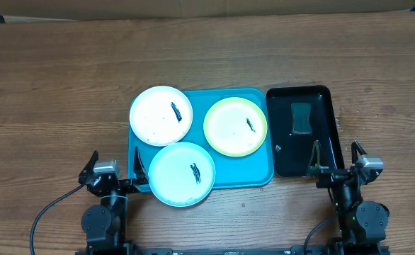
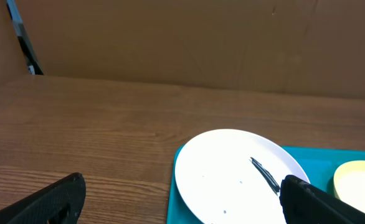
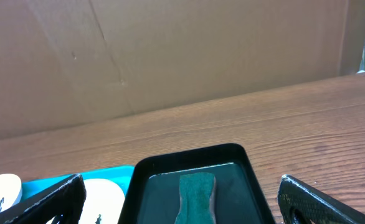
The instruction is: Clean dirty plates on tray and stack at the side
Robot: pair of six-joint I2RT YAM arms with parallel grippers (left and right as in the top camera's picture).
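Three plates lie on the turquoise tray (image 1: 258, 175), each with a black smear: a white plate (image 1: 161, 115) at the back left, a yellow-green rimmed plate (image 1: 236, 127) on the right, and a light blue rimmed plate (image 1: 182, 173) overhanging the front edge. My left gripper (image 1: 115, 159) stands open at the tray's front left corner, holding nothing. In the left wrist view the white plate (image 2: 232, 177) and the tray (image 2: 319, 163) lie ahead of the open left gripper (image 2: 182, 208). My right gripper (image 1: 335, 150) is open and empty at the near end of the black tray.
A glossy black tray (image 1: 321, 152) sits right of the turquoise one, holding a green sponge (image 1: 302, 117). In the right wrist view the sponge (image 3: 197, 196) lies straight ahead between the wide fingers. Bare wooden table (image 1: 59, 92) spreads left and behind; a cardboard wall (image 3: 170, 56) backs it.
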